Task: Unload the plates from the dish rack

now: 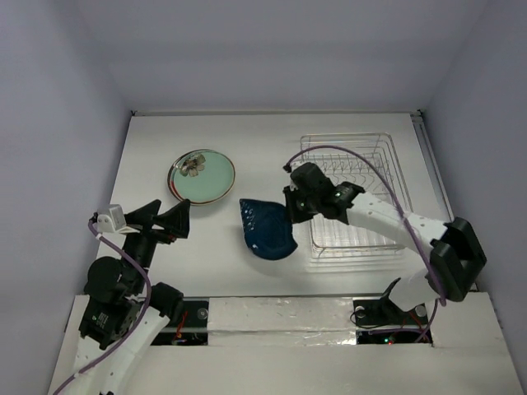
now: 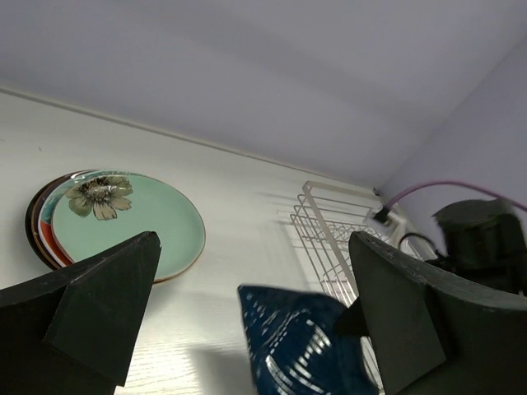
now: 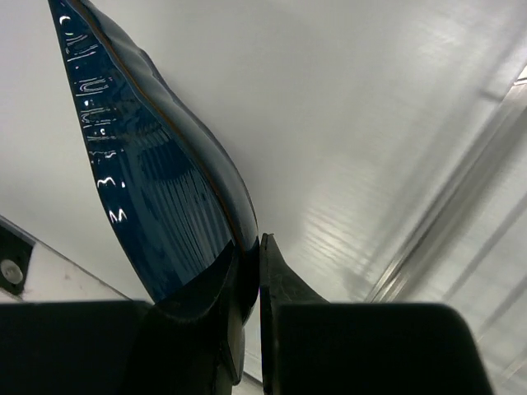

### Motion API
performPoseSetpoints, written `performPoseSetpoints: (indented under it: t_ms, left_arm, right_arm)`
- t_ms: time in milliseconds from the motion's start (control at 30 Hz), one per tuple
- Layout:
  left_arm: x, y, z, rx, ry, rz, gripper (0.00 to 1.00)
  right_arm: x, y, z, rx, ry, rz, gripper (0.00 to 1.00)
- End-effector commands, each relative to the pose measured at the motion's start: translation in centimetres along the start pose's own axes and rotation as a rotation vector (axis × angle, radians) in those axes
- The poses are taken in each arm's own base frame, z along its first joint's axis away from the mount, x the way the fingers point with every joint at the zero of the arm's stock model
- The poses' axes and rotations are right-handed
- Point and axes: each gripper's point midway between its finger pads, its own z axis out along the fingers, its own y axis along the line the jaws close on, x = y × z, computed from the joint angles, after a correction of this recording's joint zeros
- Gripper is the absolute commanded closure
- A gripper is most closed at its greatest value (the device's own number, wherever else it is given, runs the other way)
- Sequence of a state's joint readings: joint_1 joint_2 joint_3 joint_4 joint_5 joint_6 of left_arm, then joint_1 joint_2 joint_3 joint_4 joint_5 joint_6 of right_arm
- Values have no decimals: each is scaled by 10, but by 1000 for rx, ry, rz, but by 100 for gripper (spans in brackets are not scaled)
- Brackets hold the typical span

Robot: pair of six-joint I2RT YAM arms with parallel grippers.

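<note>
The dish rack [image 1: 394, 164] looked empty, and a stack of plates [image 1: 202, 176], mint one uppermost, lay well left of it on the white worktop [image 1: 247, 140]. Only the blue dish [image 1: 265, 227] seemed left, pinched on edge by the right end effector [image 1: 289, 216] between them; the left end effector [image 1: 162, 216] gaped empty. Plain pale walls [image 1: 272, 49] enclosed everything.

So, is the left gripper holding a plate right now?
No, the left gripper stands wide open in its wrist view, with nothing clamped between its jaws.
</note>
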State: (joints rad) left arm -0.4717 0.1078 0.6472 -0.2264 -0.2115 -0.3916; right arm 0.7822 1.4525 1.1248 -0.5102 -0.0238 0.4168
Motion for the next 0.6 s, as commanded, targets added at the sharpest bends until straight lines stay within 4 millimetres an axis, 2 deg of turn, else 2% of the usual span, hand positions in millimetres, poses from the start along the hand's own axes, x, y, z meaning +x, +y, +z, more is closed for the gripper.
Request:
performPoseSetpoints:
  t_ms: [0,33,233,267,333,467,533,567]
  left_arm:
    - [-6,-6,4,19,-13,-11,1]
    - [-5,-6,4,17,-9,-11,1]
    - [3,-5,10,1,23,-6,1]
    - [4,-4,11,-2,29,-5,1]
    - [9,-3,15,-12,49,3,1]
    - [12,0,18,-26,58,11,1]
    - [13,1,18,-28,62,14,1]
    - [14,1,19,-29,64,14,1]
  right_arm:
    - [-40,58,7,-235,-153,22,100]
    - [-32,60,22,-235,-128,14,100]
    - [-12,65,67,-232,-77,9,100]
    - [-6,60,77,-206,-61,12,100]
    - [-2,54,86,-182,-55,16,98]
    - [12,40,100,-130,-35,13,70]
    - [22,35,104,-104,-21,15,62]
    - [24,31,105,-90,-21,18,52]
